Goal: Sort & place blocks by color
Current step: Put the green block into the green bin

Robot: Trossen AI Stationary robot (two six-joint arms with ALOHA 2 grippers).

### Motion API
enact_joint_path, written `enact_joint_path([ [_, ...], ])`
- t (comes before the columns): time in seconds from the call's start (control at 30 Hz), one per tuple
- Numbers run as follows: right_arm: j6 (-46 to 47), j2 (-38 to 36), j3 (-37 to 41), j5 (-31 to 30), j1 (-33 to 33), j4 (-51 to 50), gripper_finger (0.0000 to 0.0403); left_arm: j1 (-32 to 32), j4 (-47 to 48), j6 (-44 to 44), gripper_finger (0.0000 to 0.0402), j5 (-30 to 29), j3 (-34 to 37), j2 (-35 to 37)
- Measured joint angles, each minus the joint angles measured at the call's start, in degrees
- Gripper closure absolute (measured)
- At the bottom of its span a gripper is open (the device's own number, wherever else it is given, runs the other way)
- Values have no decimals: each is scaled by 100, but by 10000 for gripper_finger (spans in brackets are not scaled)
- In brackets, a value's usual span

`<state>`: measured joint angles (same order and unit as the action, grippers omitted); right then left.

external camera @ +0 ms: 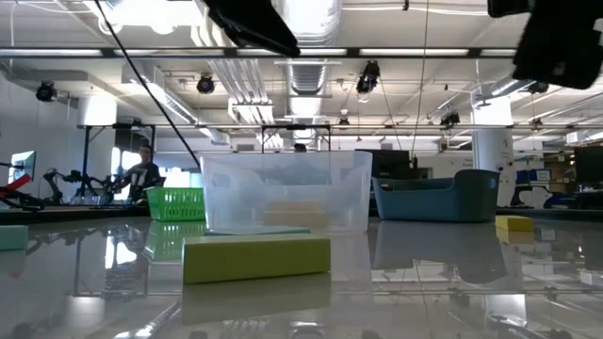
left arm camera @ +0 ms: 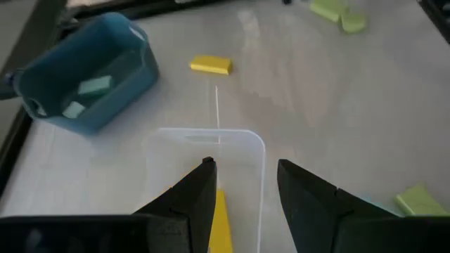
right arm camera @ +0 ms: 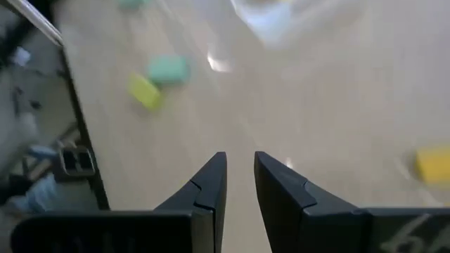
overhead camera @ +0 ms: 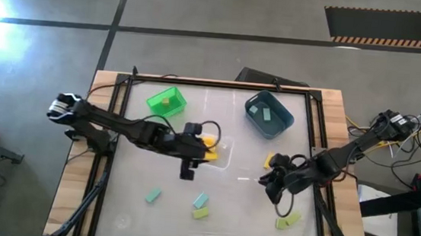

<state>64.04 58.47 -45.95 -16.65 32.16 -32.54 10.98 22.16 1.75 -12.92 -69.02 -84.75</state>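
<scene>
My left gripper (left arm camera: 246, 170) is open and hovers over the clear bin (overhead camera: 219, 154), near its left end; it touches nothing. A yellow block (left arm camera: 220, 223) lies in that bin below the fingers. My right gripper (right arm camera: 240, 163) hangs empty above bare table right of centre (overhead camera: 266, 182), its fingers a narrow gap apart. A loose yellow block (overhead camera: 272, 160) lies flat just beyond it. Teal blocks (overhead camera: 152, 195) (overhead camera: 201, 200) and light green blocks (overhead camera: 200, 213) (overhead camera: 287, 221) lie flat near the table's near edge. The green bin (overhead camera: 166, 101) holds a yellow block, and the blue bin (overhead camera: 269, 114) holds teal blocks.
The three bins stand across the table's far half: the green bin (external camera: 176, 202) left, the clear bin (external camera: 283, 193) in the middle, the blue bin (external camera: 438, 198) right. A dark frame rims the table (overhead camera: 115, 163). Cables trail off the right edge. A person sits far off in the room.
</scene>
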Motion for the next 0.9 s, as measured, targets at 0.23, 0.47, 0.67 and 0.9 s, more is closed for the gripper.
enact_joint_path([
  [0.23,1466,1033,-777,1374,204,-1445,340,0,-356,1,267,-222,394,548],
  [0.47,2731,1806,-1175,2385,696,-1514,340,0,-370,7,267,-285,406,795],
  [0.67,4103,2292,-1191,2777,1267,-1492,340,0,-363,44,267,-302,414,809],
  [0.9,5221,2783,-1185,2762,1696,-1240,303,0,-359,66,267,-347,469,809],
])
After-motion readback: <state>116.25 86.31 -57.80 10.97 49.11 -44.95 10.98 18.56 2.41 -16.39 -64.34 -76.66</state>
